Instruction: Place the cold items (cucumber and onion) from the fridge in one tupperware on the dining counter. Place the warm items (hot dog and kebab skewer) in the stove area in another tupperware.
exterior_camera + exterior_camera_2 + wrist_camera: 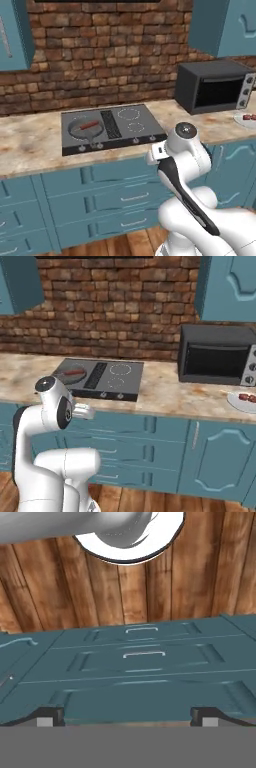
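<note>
In the left base view, the dark flat cooktop with burners (112,129) sits centre-left of the frame, set into the beige marbled stone worktop (30,142). On its left burner stands a round grey pan (86,129) holding a reddish oblong hot dog (90,125); the sausage's long axis runs left to right, its right end tipped slightly toward the brick wall (100,55). To the right stands a black boxy microwave (215,86) on the same worktop, and at the right edge of the frame a white plate (245,120) carries reddish chunks, possibly the kebab skewer, too small to be sure. Teal drawer fronts with silver handles (100,197) fill the space below the worktop, and the white arm rises at lower right in front of them. In the hand view the gripper (128,716) faces those teal drawers, its dark fingertips (47,716) spread wide apart with nothing between them.
</note>
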Motion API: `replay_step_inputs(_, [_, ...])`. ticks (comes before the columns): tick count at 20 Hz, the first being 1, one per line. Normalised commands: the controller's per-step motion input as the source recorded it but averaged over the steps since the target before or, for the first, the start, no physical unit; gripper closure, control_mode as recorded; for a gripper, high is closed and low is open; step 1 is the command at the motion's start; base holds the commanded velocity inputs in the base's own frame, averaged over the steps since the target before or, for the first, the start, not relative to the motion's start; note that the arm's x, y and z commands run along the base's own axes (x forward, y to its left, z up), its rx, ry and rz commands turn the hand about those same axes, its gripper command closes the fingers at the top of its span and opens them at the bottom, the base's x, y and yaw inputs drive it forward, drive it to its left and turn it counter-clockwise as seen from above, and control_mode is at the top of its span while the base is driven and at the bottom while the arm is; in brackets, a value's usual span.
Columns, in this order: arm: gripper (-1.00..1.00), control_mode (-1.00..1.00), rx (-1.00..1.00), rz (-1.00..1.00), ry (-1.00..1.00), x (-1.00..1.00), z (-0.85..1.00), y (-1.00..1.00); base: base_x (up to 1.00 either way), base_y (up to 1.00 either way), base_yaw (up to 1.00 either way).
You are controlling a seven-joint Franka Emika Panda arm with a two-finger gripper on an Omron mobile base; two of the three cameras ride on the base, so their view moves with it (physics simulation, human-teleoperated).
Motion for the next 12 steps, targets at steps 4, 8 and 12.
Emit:
replay_step_inputs(4, [-1.00,1.00,0.00,0.00,0.00,0.00,0.00,0.00,0.94,0.43,-0.11])
replay_step_inputs(8, [-1.00,1.00,0.00,0.00,0.00,0.00,0.00,0.00,0.65,0.22,-0.16])
replay_step_inputs(12, [-1.00,1.00,0.00,0.00,0.00,0.00,0.00,0.00,0.28,0.07,-0.22])
